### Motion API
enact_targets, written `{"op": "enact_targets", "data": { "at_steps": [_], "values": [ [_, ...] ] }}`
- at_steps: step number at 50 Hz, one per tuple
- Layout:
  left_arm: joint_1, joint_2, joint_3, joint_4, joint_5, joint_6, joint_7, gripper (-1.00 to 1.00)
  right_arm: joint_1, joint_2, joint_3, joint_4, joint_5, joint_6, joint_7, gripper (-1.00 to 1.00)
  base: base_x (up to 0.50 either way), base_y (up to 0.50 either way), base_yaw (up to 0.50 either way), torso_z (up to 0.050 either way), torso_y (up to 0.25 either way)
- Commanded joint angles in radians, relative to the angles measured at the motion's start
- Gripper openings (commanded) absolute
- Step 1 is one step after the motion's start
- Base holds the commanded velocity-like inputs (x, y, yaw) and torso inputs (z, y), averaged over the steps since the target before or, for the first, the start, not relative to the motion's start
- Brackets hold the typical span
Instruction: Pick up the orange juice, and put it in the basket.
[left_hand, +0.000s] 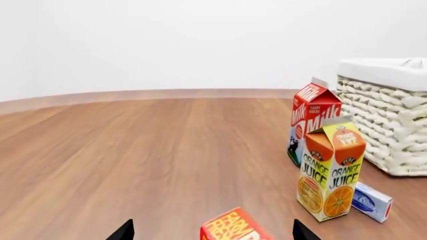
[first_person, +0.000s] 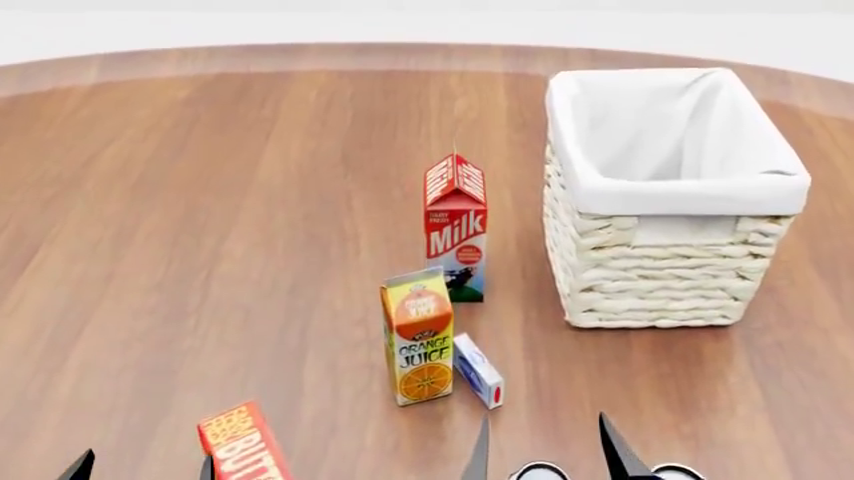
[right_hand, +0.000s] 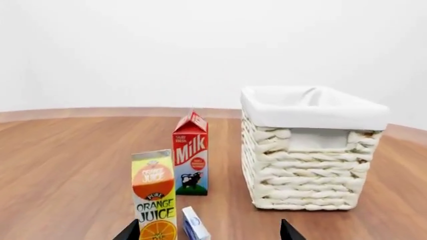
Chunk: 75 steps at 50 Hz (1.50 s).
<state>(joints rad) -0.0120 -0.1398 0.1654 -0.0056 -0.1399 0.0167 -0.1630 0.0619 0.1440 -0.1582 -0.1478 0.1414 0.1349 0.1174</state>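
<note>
The orange juice (first_person: 418, 335) stands upright on the wooden floor, a yellow-orange carton with an orange slice picture, also seen in the left wrist view (left_hand: 331, 170) and the right wrist view (right_hand: 155, 195). The basket (first_person: 654, 270), cream wicker with a white liner, stands to its far right (left_hand: 387, 120) (right_hand: 307, 175). My right gripper (first_person: 545, 455) is open just in front of the juice, nothing between its tips (right_hand: 209, 232). My left gripper (first_person: 143, 468) is open at the near left (left_hand: 213, 232), holding nothing.
A red-and-white milk carton (first_person: 455, 230) stands just behind the juice, toward the basket. A small blue-and-white box (first_person: 478, 370) lies against the juice's right side. A red box with yellow lettering (first_person: 243, 445) lies by the left gripper's fingertips (left_hand: 235, 227).
</note>
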Motion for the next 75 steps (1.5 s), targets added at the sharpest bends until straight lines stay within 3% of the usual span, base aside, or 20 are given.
{"op": "enact_targets", "data": {
  "at_steps": [1,75],
  "values": [
    [-0.001,-0.007,0.009,-0.001,-0.007,0.002,-0.008,1.0,0.0,0.009,-0.006,-0.014,0.012,0.006,0.008,1.0,0.25,0.0,0.0,0.0,0.0],
    [-0.009,-0.043,0.053,-0.004,-0.043,0.012,-0.05,1.0,-0.006,0.044,-0.061,-0.005,0.044,-0.03,0.047,1.0,0.24,0.0,0.0,0.0,0.0]
  ]
}}
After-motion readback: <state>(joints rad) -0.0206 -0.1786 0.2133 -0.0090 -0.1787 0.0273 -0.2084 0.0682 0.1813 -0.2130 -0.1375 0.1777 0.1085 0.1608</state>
